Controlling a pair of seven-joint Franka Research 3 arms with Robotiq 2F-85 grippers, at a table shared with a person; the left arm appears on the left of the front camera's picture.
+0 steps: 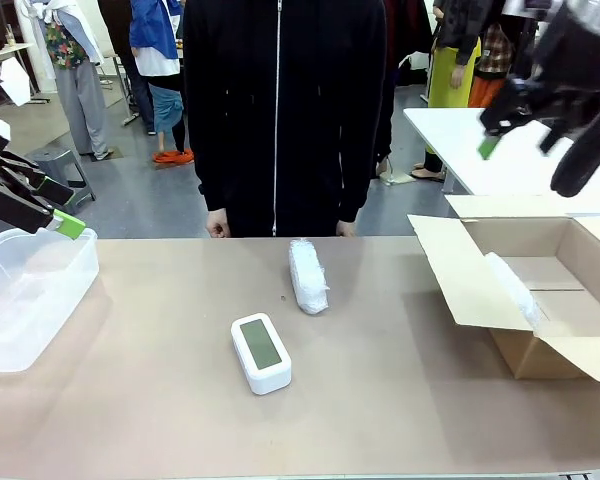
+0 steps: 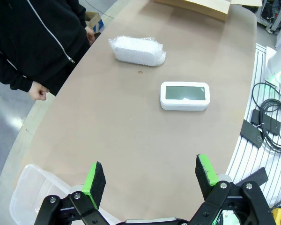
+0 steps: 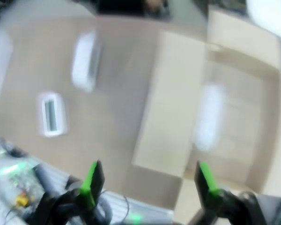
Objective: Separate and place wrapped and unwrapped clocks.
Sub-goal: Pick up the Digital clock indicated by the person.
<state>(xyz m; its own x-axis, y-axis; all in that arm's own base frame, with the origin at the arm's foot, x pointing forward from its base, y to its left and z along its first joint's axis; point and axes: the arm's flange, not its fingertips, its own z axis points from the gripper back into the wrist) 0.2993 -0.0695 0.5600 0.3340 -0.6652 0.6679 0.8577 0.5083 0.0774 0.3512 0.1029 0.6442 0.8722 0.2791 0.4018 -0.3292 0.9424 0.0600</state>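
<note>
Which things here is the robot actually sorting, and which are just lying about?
For the job: bubble-wrapped bundle on the table; second bundle in the cardboard box; white clock; probably the clear bin.
Lying about: black adapter with cables; white table behind.

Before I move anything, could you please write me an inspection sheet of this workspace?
Surface: tan table, smooth, no spills seen.
Job's things: one wrapped clock and the unwrapped clock lie apart mid-table; a second wrapped clock lies in the open cardboard box; nothing seen inside the clear plastic bin.
Clutter: one small dark speck near the wrapped clock.
Pincers: left pincer open, empty, by the bin; right pincer open, empty, raised over the box.
Cables: black cables beside the table's edge.
Surroundings: a person in a black jacket stands at the far side; others farther back.
</note>
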